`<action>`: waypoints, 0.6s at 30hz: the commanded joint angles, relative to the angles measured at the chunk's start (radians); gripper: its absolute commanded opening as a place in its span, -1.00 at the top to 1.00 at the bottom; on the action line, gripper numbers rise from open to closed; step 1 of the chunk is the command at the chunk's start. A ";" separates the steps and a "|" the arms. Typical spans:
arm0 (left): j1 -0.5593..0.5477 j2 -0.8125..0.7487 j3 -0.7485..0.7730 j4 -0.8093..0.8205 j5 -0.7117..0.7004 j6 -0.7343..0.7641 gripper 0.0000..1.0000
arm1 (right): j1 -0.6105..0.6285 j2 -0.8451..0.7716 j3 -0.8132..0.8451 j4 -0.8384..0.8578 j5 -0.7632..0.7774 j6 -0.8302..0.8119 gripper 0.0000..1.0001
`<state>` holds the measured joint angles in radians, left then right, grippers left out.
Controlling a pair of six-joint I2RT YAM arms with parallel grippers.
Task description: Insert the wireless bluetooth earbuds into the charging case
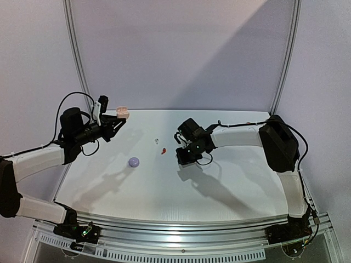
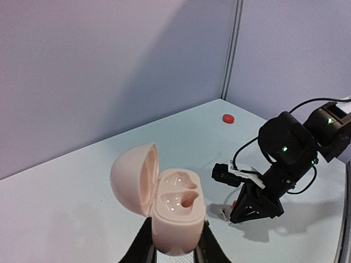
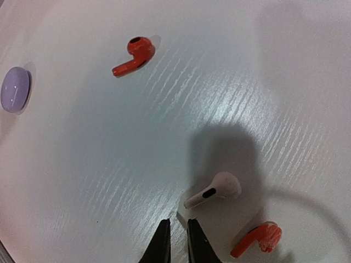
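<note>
Nothing readable here, tbh. The open pink charging case (image 2: 176, 216) is plain inside and out, just a few tiny contact dots. The red earbud (image 3: 134, 56) and white earbud (image 3: 215, 191) have no print, and any arm labels are too small to read.

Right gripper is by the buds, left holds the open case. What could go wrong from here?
The right gripper looks nearly shut beside the white earbud; moving in could nudge it rather than grasp it. A red earbud lies close by and might get knocked. The left gripper pinches the pink case only at its base, so pressing a bud in may tilt it.
</note>
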<state>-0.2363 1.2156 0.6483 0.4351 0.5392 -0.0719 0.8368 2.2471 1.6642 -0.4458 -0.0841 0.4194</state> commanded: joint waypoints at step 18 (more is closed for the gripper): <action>0.014 -0.041 -0.048 0.050 0.015 -0.015 1.00 | 0.007 0.035 0.324 -0.333 0.215 0.189 0.57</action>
<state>-0.2359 1.1873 0.6193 0.4686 0.5426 -0.0795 0.8379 2.2322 1.9396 -0.6930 0.0837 0.5629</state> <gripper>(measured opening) 0.210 0.196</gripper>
